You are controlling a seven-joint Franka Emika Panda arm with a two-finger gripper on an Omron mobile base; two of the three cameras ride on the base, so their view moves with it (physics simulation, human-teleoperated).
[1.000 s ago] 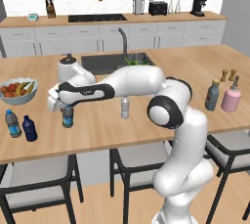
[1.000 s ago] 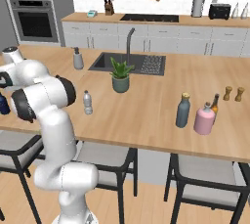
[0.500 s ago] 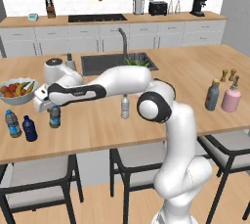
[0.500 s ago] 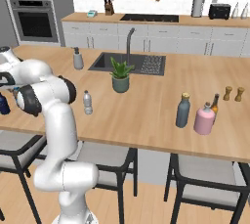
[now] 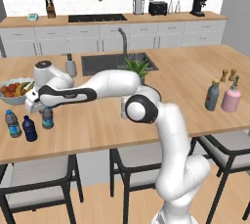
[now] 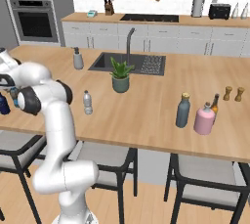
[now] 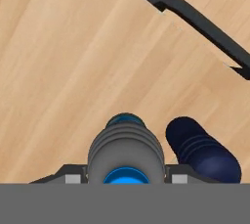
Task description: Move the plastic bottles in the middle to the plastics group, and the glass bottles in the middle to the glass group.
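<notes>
My gripper is shut on the blue-labelled plastic bottle at the counter's left end; from above its ribbed body sits between my fingers. Just to its side stand the plastics group: the navy bottle and a clear blue-labelled bottle. The clear-whitish bottle stands mid-counter, partly behind my arm in the left base view. Far right, the slate-grey glass bottle stands close beside the pink bottle.
A fruit bowl sits right behind my hand. A soap dispenser, sink and potted plant line the counter's middle. Two brown shakers stand behind the pink bottle. A dark chair back lies below the counter edge.
The arm has swung left along the counter carrying the blue-labelled bottle, bringing it from right of the plastics group to just beside the navy bottle.
</notes>
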